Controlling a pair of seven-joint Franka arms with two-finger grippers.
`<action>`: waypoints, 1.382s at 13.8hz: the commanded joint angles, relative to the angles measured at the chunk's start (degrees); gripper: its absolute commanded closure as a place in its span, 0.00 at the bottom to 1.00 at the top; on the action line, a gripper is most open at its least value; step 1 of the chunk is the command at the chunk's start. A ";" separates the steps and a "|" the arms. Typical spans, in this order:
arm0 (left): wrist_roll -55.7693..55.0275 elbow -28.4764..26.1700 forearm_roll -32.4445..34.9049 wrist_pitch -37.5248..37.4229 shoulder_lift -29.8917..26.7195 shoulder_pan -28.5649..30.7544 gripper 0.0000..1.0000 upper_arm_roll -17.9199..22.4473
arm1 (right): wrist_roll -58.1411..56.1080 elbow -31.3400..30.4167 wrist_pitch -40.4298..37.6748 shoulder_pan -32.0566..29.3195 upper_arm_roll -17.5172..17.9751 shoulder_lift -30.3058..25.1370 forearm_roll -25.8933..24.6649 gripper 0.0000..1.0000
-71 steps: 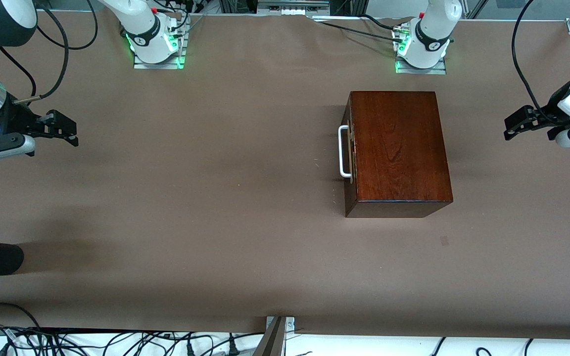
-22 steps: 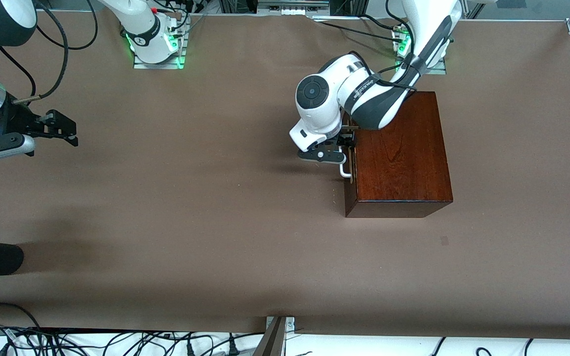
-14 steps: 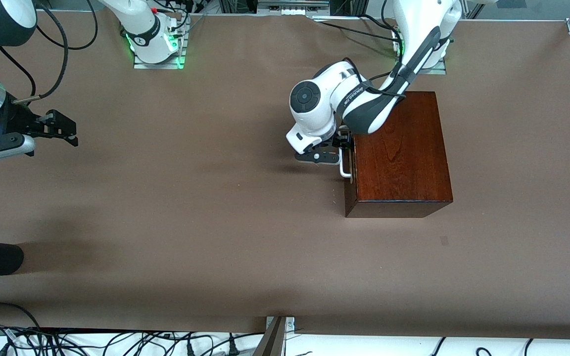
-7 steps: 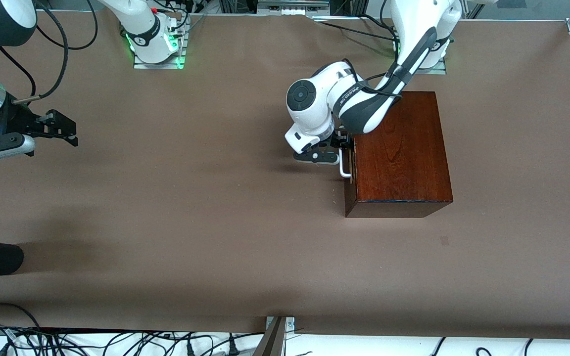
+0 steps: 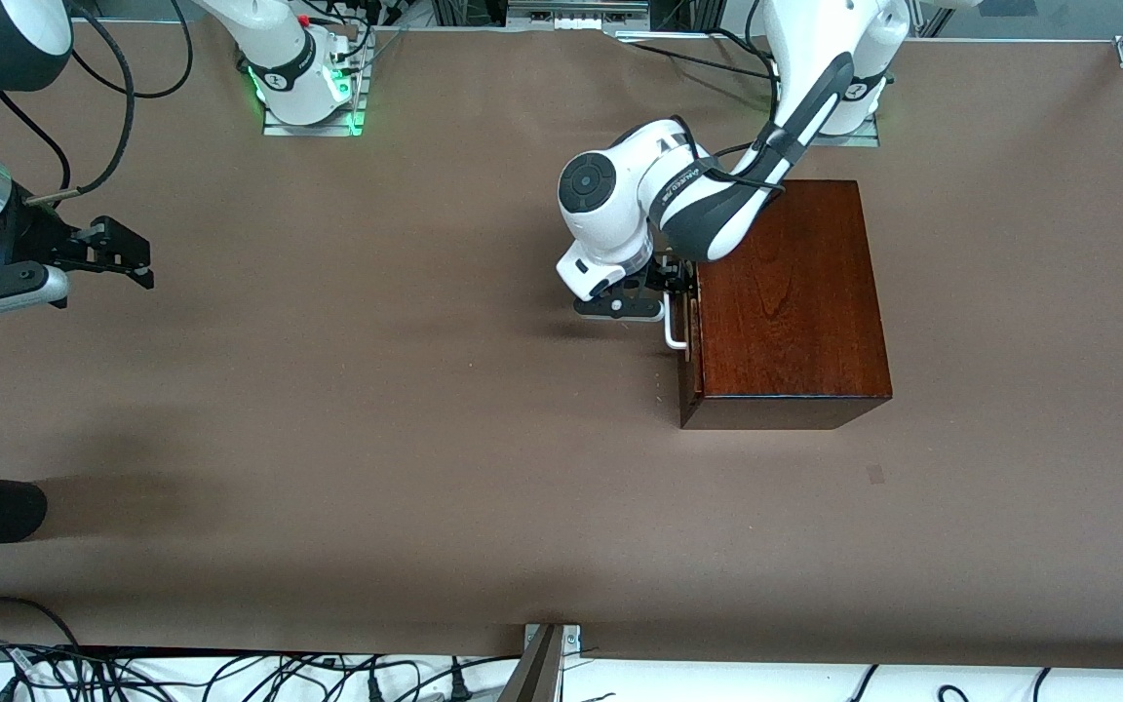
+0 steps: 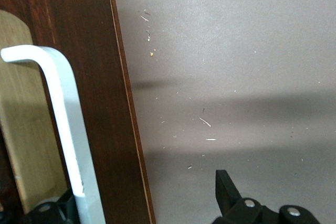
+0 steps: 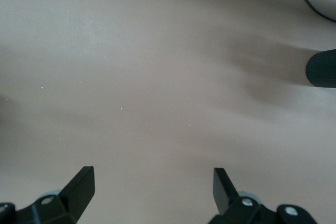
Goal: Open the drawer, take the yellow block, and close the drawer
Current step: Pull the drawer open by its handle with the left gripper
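Left end effector (image 5: 671,292) open w/ fingers astride the white handle (image 6: 63,129) of the drawer (image 5: 684,322), probably to hook and pull; drawer barely ajar. Yellow block unseen, presumably inside. Right end effector (image 5: 123,258) open, waiting over bare surface (image 5: 376,439).

I see the drawer (image 5: 685,327) barely ajar in its dark reddish wooden box (image 5: 784,292), right of frame centre, white handle (image 5: 674,331) showing.

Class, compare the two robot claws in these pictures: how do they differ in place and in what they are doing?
The left claw is at the drawer, its fingers straddling the white handle; the right claw waits over bare table at its own end, near nothing. Both are black, two-fingered and open.
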 commanded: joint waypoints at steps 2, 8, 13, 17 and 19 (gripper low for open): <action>-1.83 1.00 0.39 2.84 2.37 -1.85 0.00 -0.22 | -0.82 0.79 -0.60 -0.10 -0.17 0.06 1.08 0.00; -4.64 2.23 -0.49 8.90 2.63 -2.38 0.00 -0.31 | -0.38 0.79 -0.69 -0.10 -0.17 0.06 1.08 0.00; -6.13 8.90 -4.18 9.35 5.79 -6.24 0.00 -0.22 | -0.38 0.79 -0.68 -0.10 -0.17 0.14 1.08 0.00; -6.31 10.49 -4.36 9.35 7.29 -7.39 0.00 -0.22 | -0.91 0.79 -0.16 -0.18 -0.17 0.23 0.91 0.00; -6.05 12.16 -4.01 9.09 7.29 -7.39 0.00 -0.13 | -0.91 0.79 -0.07 -0.18 -0.17 0.23 0.56 0.00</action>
